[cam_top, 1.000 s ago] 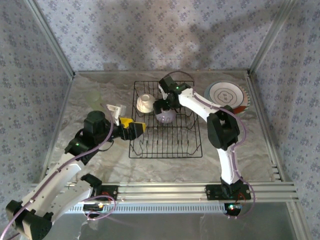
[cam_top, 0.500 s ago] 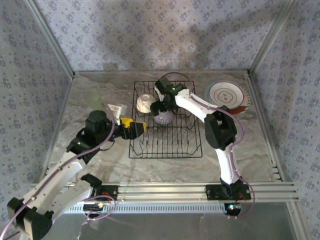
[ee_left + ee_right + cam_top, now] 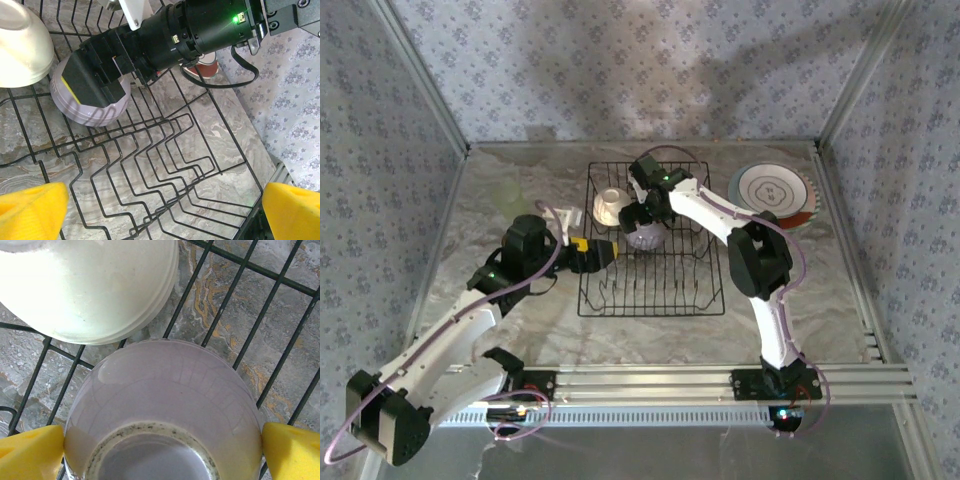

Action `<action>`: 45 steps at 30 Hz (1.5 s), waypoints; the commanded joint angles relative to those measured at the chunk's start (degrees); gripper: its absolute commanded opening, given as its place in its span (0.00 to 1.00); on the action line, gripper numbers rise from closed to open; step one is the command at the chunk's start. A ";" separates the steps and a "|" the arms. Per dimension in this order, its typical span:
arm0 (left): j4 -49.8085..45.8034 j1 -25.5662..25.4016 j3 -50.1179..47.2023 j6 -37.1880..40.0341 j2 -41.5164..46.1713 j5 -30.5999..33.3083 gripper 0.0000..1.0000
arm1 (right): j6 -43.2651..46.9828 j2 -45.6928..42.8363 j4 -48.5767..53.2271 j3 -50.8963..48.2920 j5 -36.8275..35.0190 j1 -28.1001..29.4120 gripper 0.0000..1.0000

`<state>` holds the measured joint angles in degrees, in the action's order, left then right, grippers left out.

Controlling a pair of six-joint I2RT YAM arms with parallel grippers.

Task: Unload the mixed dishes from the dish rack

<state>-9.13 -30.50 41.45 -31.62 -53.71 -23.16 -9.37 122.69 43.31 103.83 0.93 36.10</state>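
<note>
1. lilac bowl (image 3: pixel 165 405) sits upside down on the rack (image 3: pixel 655 290) floor with its foot ring up. it is just beside the cream bowl (image 3: pixel 90 285), which is also overturned; probably both were left that way to drain.
2. right gripper (image 3: pixel 162 450) is over the lilac bowl with jaws spread wide, straddling it. the pads (image 3: pixel 30 452) sit right at its two sides and, as far as i can tell, are not squeezing yet. a side grip suits a smooth round wall.
3. neither pad lies on the cream bowl's side, so nothing has to wedge between the two bowls.
4. left gripper (image 3: pixel 603 250) hangs over the rack's left edge, jaws apart and empty. it seems parked clear of the right arm.
5. plates (image 3: pixel 770 188) lie stacked on the surface (image 3: pixel 830 290) right of the rack, so i judge them already unloaded.
6. the near half of the rack is bare wire and prongs, and a straight lift should clear them. open surface lies right of the rack for the set-down.
</note>
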 commanded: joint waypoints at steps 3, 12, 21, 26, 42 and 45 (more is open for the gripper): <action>2.64 -0.26 0.52 -1.43 -0.22 -0.05 0.99 | 1.18 7.25 10.17 -3.48 2.85 0.29 1.00; 3.41 -0.26 0.65 -2.04 -0.99 0.13 0.99 | 1.98 9.37 12.03 -3.27 2.66 0.55 1.00; 2.20 -0.26 1.09 -1.86 -1.39 0.30 0.99 | 1.81 6.17 11.29 -3.99 2.29 -1.09 0.87; 2.31 -0.25 1.08 -2.17 -1.99 0.57 0.99 | 1.72 3.94 9.86 -4.55 4.08 -2.63 0.77; 2.00 -1.31 9.58 -2.33 -17.03 -2.05 0.99 | -2.48 -5.27 -3.55 -15.74 21.16 -12.41 0.63; 2.51 -1.40 11.71 -2.13 -20.18 -2.00 0.95 | -3.69 -6.32 -5.84 -17.15 24.29 -14.21 0.62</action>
<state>-7.79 -31.64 50.15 -33.82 -72.36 -23.94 -10.57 115.02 32.01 90.45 22.96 24.08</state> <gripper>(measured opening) 0.958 0.826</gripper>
